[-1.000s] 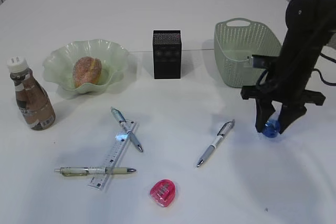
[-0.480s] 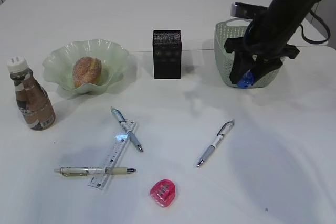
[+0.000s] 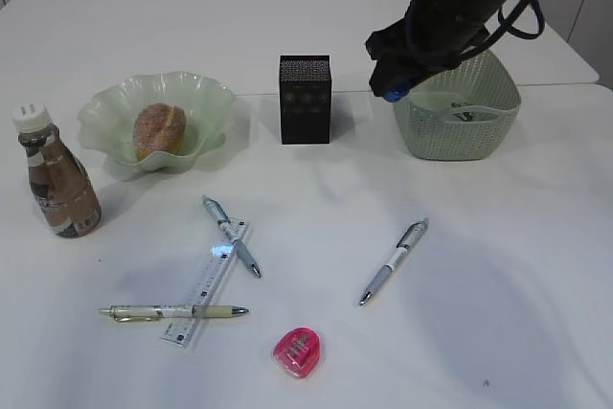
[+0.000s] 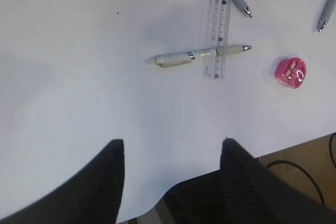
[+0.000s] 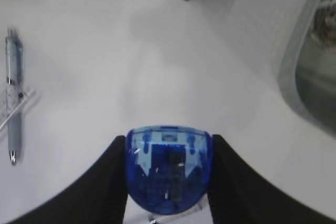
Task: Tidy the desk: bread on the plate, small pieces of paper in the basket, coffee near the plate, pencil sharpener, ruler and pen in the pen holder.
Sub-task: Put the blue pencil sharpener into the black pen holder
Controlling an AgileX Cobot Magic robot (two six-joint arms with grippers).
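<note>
**Guide:** Exterior view puts your right gripper in the air at the far right, between the black square mesh pen holder and the pale sage-green perforated plastic basket, just beside the basket's left rim. Its jaws are clamped on a blue translucent dome-shaped pencil sharpener.

**Operator:** Does the wrist camera agree?

**Guide:** Yes. Your right wrist view shows that blue sharpener pinched between both black fingers, above the white matte desk, with the basket wall at the right edge.

**Operator:** And my left hand?

**Guide:** Your left gripper appears only in its own wrist view. Its two dark fingers stand apart with nothing between them, above the near edge of the desk.

**Operator:** Where is everything else?

**Guide:** At the far left, the round golden-brown sugar-dusted bread sits in the pale green ruffled glass plate. The small clear coffee bottle with a white cap stands upright just left of the plate, slightly nearer. In the near middle, a clear plastic ruler lies slanted, with one blue-grey pen across its far end and a pale green pen across its near end. Another silver-blue pen lies alone to the right. A pink rounded pencil sharpener rests nearest of all. Some small scraps lie inside the basket; you cannot tell more about them.
</note>
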